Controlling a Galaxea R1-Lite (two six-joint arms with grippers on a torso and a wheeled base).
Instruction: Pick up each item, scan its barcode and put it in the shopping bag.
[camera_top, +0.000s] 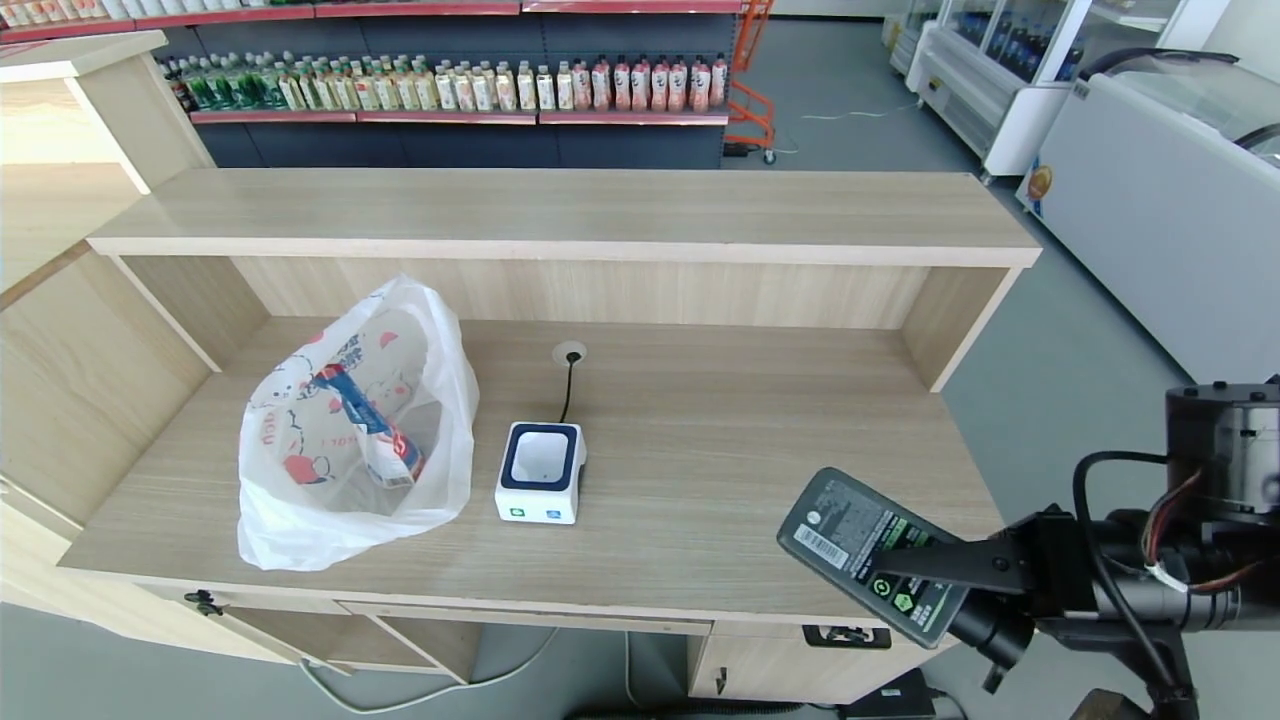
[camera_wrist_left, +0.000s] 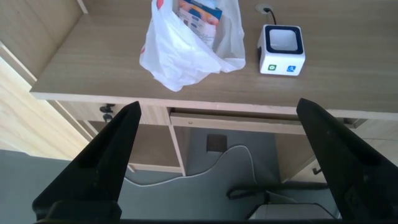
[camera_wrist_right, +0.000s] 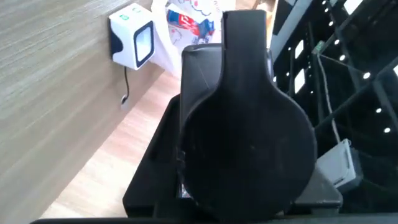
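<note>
Dark packet (camera_top: 840, 525), clamped in the right gripper (camera_top: 900, 570), hovers over the counter's (camera_top: 700, 450) front right corner, barcode up. It looks ready to be turned onto the scanner (camera_top: 540, 470) mid-counter. The bag (camera_top: 300, 500) gapes near the left edge, one item inside. The left gripper (camera_wrist_left: 219, 109) hangs beyond the front edge, jaws wide and empty.

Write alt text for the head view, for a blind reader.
The right gripper holds a dark flat package, barcode label up, over the near right corner of a wooden counter. A white scanner sits mid-counter, and to its left a white shopping bag holds a blue-and-white item.
</note>
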